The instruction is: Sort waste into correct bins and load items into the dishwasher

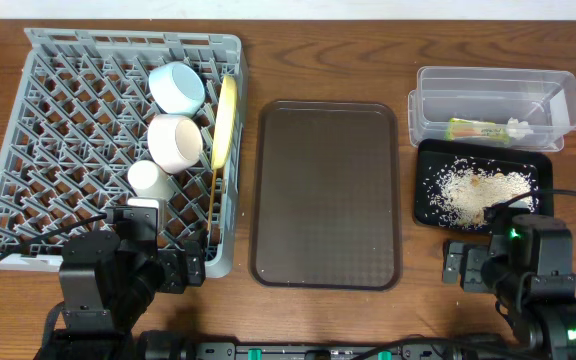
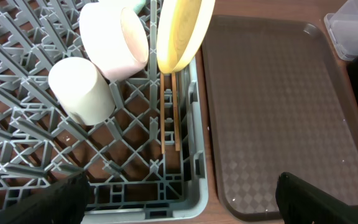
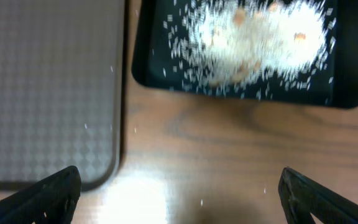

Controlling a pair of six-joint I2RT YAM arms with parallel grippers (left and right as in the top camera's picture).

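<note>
The grey dish rack (image 1: pixel 28 150) is sitting at the left of the counter (image 1: pixel 418 320). Inside it, the light blue bowl (image 1: pixel 176 87) is lying farthest. The white bowl (image 1: pixel 175 142) is resting just nearer, tipped with its mouth toward the yellow plate (image 1: pixel 225 120). The white cup (image 1: pixel 146 178) is sitting nearer again. The plate is standing on edge along the rack's right wall, and the two chopsticks (image 2: pixel 169 106) are lying in the lattice beside that wall, below the plate.

We are seeing the brown serving tray (image 1: pixel 328 195) lying in the middle. At the far right, the clear tub (image 1: pixel 488 72) is holding the green-and-yellow wrapper (image 1: pixel 473 130). Just nearer, the black tray (image 1: pixel 430 200) is carrying the white crumbs (image 1: pixel 478 190); a few stray grains are lying on the counter beside it.

The left tool (image 2: pixel 182 202) is hovering over the rack's near right corner, spread wide and gripping nothing. The right tool (image 3: pixel 179 199) is hanging over the counter near the black tray, likewise spread wide and carrying nothing.
</note>
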